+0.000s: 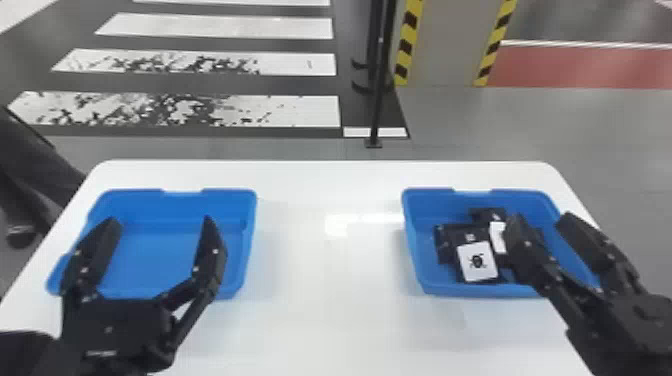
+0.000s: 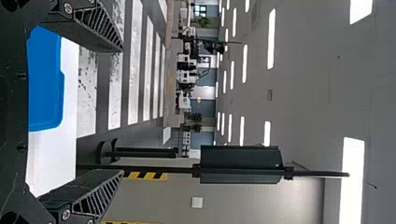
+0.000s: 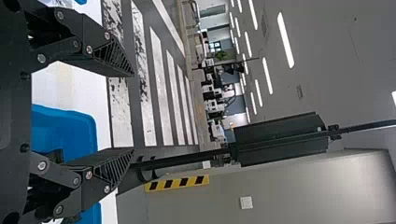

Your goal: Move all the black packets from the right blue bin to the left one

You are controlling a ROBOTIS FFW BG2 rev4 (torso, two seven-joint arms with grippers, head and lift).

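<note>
Here we are with the black packets [image 1: 467, 234], bunched in a loose, overlapping heap inside the right blue bin [image 1: 450, 289], right of centre in the head view. These look light, I'd say, nothing to trouble the arm; the trouble is that they lie flat and probably slick, so one could skate over its neighbour under a clumsy pinch. Stiff or floppy? Hard to call, though the straight edges hint at some body, and I'd judge them sturdy enough for a firm squeeze. The pick for me is the nearest one, lower in the heap: fingers down on its two opposite sides, clear of the packets around it, then straight up. And what a look they have: dark, flat, squared-off shapes, that nearest one wearing a white label [image 1: 477, 270] with a dark bug-like mark, another pale label [image 1: 498, 237] showing just behind, close by the right gripper [image 1: 540, 217]. That gripper has its fingers well apart over the right side of the bin, with nothing in its hold. Across at lower left, the left gripper [image 1: 160, 219] hangs over the left blue bin [image 1: 172, 206], fingers spread wide, gripping nothing, waiting its turn.
</note>
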